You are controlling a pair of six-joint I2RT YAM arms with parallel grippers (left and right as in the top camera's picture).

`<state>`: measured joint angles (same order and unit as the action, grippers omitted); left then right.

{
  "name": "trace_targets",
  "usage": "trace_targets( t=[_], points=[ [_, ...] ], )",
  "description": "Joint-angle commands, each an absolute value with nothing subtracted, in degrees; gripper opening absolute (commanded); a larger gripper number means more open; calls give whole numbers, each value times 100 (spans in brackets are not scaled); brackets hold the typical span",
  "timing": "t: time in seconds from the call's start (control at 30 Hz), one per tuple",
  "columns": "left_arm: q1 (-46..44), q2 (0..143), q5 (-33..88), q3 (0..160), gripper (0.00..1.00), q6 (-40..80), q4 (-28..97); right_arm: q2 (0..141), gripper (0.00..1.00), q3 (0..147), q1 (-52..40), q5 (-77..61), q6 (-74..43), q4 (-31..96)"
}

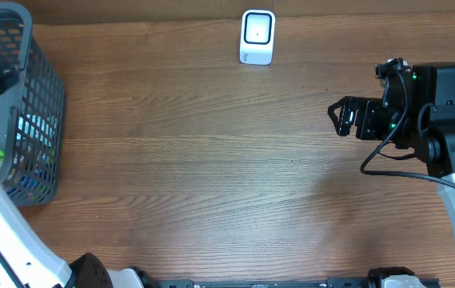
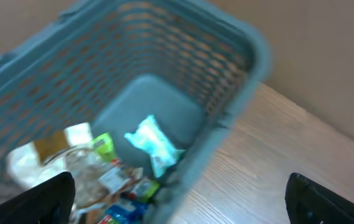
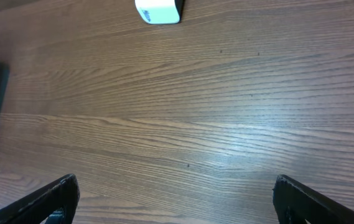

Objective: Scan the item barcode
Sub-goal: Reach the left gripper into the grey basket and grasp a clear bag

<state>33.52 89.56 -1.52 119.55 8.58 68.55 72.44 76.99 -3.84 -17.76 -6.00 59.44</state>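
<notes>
Left wrist view: the left gripper (image 2: 183,208), spread wide and empty, hangs over the basket (image 2: 183,68), where a packet (image 2: 155,146) lies among clutter. It could pinch two items or snag the mesh. The right gripper (image 3: 177,202), also spread, hovers apart from the scanner (image 1: 257,36).

Wood-grain table (image 1: 211,160), perhaps beige wall (image 2: 326,50) behind

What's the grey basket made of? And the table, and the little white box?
Basket: likely matte grey plastic, moulded lattice walls. Table: wood or wood-look laminate, brown grain lines. White box: probably smooth plastic, rounded corners.
</notes>
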Motion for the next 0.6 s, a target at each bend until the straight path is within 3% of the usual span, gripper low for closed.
trace_targets(
  t=[0.0, 0.23, 0.57],
  points=[
    [3806, 9070, -150, 12097, 97, 1450, 6901, 7214, 100, 7835, -412, -1811, -593, 5907],
    [4276, 9891, -534, 12097, 99, 1708, 6818, 7214, 100, 7835, -412, -1811, -596, 5981],
    [4285, 11196, -679, 12097, 100, 1879, 7070, 7214, 100, 7835, -412, -1813, -598, 6130]
  ],
)
